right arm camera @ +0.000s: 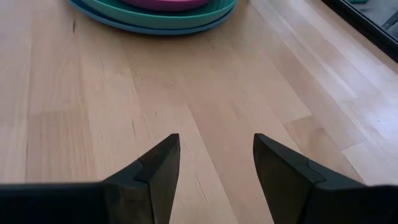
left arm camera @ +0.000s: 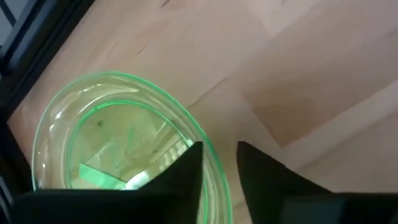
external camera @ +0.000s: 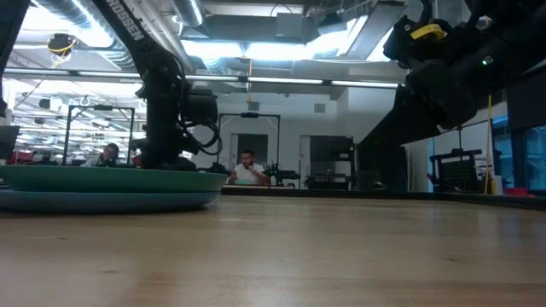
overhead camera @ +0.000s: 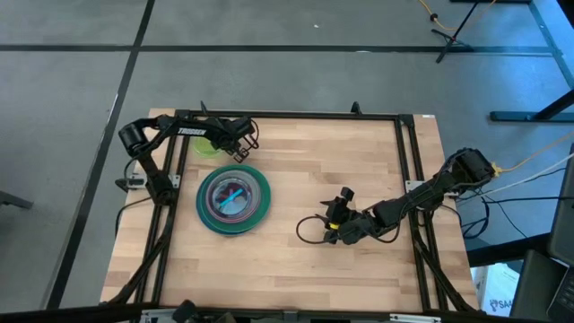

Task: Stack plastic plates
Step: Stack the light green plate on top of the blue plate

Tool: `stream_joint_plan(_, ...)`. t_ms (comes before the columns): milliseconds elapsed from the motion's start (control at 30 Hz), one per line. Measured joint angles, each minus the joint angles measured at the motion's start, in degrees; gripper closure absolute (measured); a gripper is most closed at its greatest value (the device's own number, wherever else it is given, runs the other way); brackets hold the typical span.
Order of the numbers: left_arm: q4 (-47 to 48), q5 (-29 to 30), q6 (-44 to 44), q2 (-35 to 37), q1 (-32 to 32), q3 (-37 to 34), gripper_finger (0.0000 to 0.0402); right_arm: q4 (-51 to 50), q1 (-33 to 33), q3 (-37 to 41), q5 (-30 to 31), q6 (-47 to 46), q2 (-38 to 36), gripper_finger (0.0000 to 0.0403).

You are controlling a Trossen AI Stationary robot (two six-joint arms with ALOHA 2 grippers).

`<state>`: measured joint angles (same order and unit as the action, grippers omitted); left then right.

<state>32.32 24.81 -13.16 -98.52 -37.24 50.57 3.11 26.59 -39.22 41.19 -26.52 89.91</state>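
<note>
A stack of plastic plates (overhead camera: 233, 199) sits left of the table's middle: blue at the bottom, then dark green, pale teal and magenta (right arm camera: 165, 4), with small ones on top. A translucent lime plate (left arm camera: 118, 134) lies flat near the far left corner (overhead camera: 207, 146). My left gripper (left arm camera: 221, 158) is open above it. One finger (left arm camera: 186, 168) stands over the plate's inside and the other (left arm camera: 261, 177) outside, with the rim (left arm camera: 214, 177) between them. My right gripper (right arm camera: 216, 155) is open and low over bare wood right of the stack (overhead camera: 325, 229), pointing toward it.
A black frame rail (overhead camera: 287, 115) runs along the table's far edge, and side rails (overhead camera: 414, 179) run down both sides. Bare wood lies between the stack and my right gripper (right arm camera: 186, 81). In the low view, people sit in the room far behind the table (external camera: 247, 169).
</note>
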Motion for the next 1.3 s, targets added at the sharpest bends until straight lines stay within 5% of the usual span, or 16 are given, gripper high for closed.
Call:
stream_joint_plan(200, 0.26, 0.86, 3.19, -0.13, 0.5, -0.16, 0.0389, -0.01, -0.01, 0.0, -0.23, -0.06, 0.0, 0.0208)
stream_joint_plan(467, 5.24, 2.99, 3.25, 5.39, 6.41, -0.2, 0.0399, 0.0, 0.0, 0.0, -0.76, -0.07, 0.0, 0.0208)
stream_joint_plan(667, 9.65, 3.93, 1.28, 15.68, 16.57, -0.2, 0.04, 0.0, 0.01, 0.0, -0.79, 1.48, 0.0, 0.0208)
stream_joint_plan(867, 13.89, -4.82, -3.07, 24.13, 30.38, -0.2, 0.04, 0.06, -0.01, 0.0, -0.22, 1.49, 0.0, 0.0208)
stream_joint_plan(1067, 14.27, -13.34, -7.94, 26.36, 44.77, -0.17, 0.04, 0.29, 0.01, 0.0, -0.24, 1.44, 0.0, 0.0208)
stream_joint_plan(1300, 14.99, -13.96, -15.66, 25.8, 57.22, -0.2, 0.04, 0.72, 0.01, 0.0, -0.26, 1.4, 0.0, 0.0208)
